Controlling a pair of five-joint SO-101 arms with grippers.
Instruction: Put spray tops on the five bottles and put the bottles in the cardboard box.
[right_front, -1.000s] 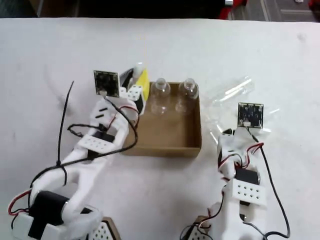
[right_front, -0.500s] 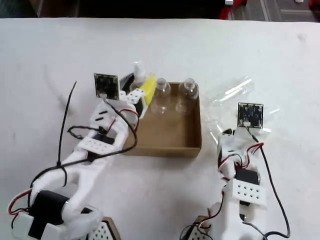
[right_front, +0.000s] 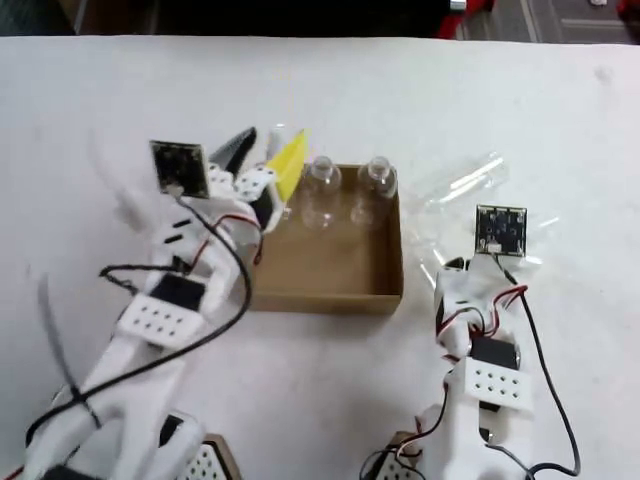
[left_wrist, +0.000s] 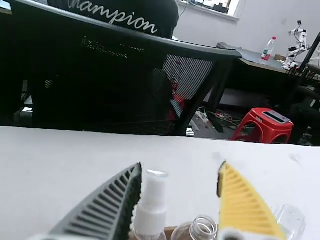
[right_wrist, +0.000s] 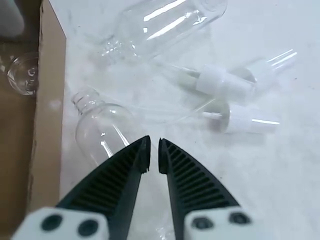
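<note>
One white table (right_front: 400, 90) carries one cardboard box (right_front: 325, 270), brown, rectangular and open-topped. The left gripper (right_front: 268, 145), with one ribbed black finger and one yellow, is spread wide either side of one capped bottle (left_wrist: 150, 210) at the box's far left corner. The right gripper (right_wrist: 154, 150) is all but closed on nothing, above two lying bottles (right_wrist: 100, 132) of clear plastic beside the box. Two upright bottles (right_front: 321, 190), open-necked, stand inside against the far wall. At least two white spray tops (right_wrist: 220, 82) lie loose on the table

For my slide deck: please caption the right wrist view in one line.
Right gripper, jaws nearly closed, by two uncapped bottles and loose spray tops lying on the table beside the cardboard box.
</note>
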